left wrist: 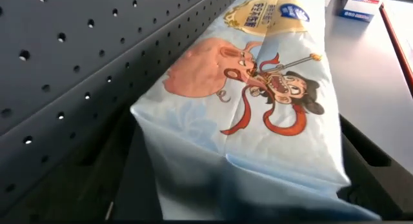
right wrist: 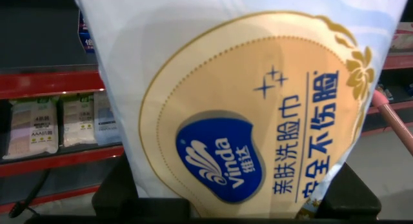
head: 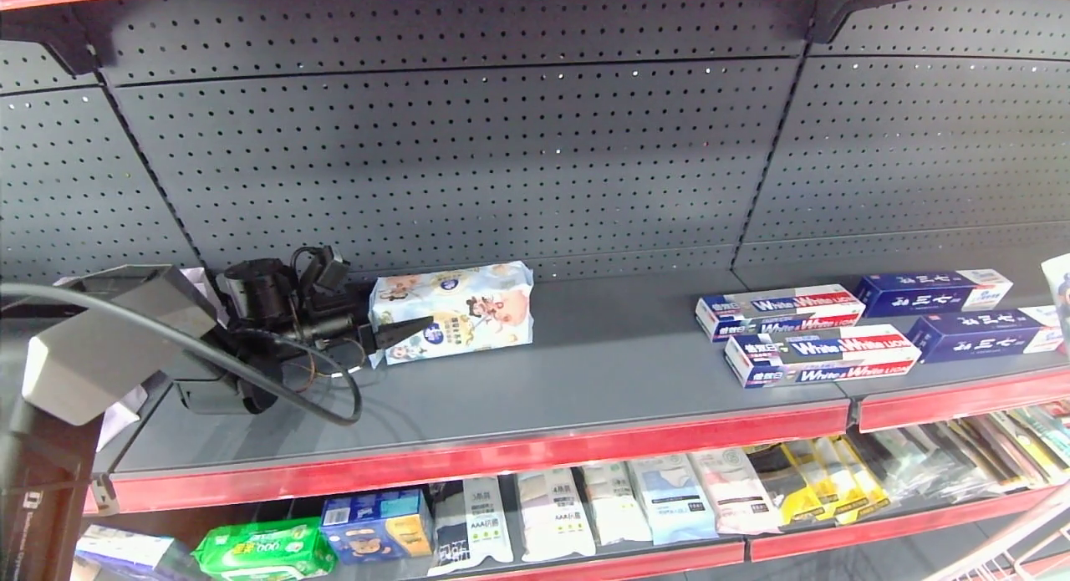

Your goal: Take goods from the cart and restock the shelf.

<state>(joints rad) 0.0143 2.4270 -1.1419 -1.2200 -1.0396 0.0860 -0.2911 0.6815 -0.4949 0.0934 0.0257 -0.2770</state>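
Item inspected: tissue pack (head: 456, 309), soft film wrap, cartoon print on its top face.
Location: lying flat on the upper shelf (head: 602, 372), toward 9 o'clock of the shelf's middle, its long back edge close to the pegboard back (head: 501, 146).
Left gripper (head: 401, 318): at the pack's 9 o'clock end. Its fingers straddle that end, one in front and one behind, and are open, not pressed onto the wrap.
Right gripper (right wrist: 235, 204): carries a second pack (right wrist: 245, 108) off the shelf, in front of the lower shelves. Fingers pinch its lower end from both sides.
Neighbouring stock: toothpaste boxes (head: 819, 347) at 3 o'clock of the tissue pack, well apart from it; packets on the lower shelf (head: 585, 506) at 6 o'clock.
Handling, judged: light, soft and compressible. The film is probably slick and creases under pressure. Contents unlikely to be fragile, though a hard squeeze would dent the block.
Hold, judged: across the short end, fingers on the two broad faces or long sides, deep enough that the film does not slide out.
Risk, judged: a pack held by one end may sag or swing, and the loose wrap may snag on withdrawal.
Status, judged: first pack looks placed; bare shelf remains at its 3 o'clock for the second.
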